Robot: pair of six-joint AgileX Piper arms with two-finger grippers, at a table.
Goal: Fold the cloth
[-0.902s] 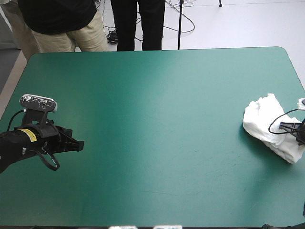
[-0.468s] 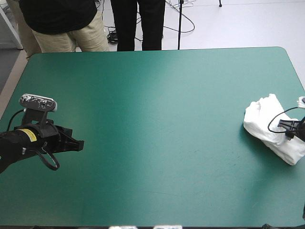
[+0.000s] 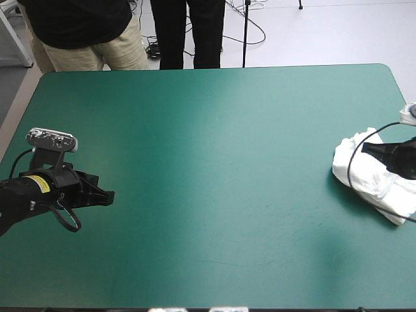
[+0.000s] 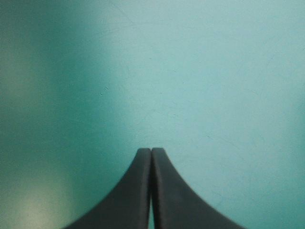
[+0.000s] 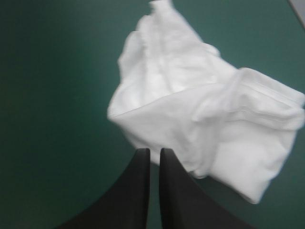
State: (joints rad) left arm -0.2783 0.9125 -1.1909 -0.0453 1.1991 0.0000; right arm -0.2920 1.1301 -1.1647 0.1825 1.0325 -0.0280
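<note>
The crumpled T-shirt (image 5: 200, 109) lies just ahead of the right hand (image 5: 155, 151), its length slantwise across the hand's reach. That hand is all but pressed together, pinching nothing; the left hand (image 4: 151, 151), pressed together, hangs well apart.

Soft, even light falls on the teal-green cover (image 3: 214, 162), with a paler sheen across its middle. The T-shirt (image 3: 364, 175) casts only a faint shadow along its near edge.
</note>
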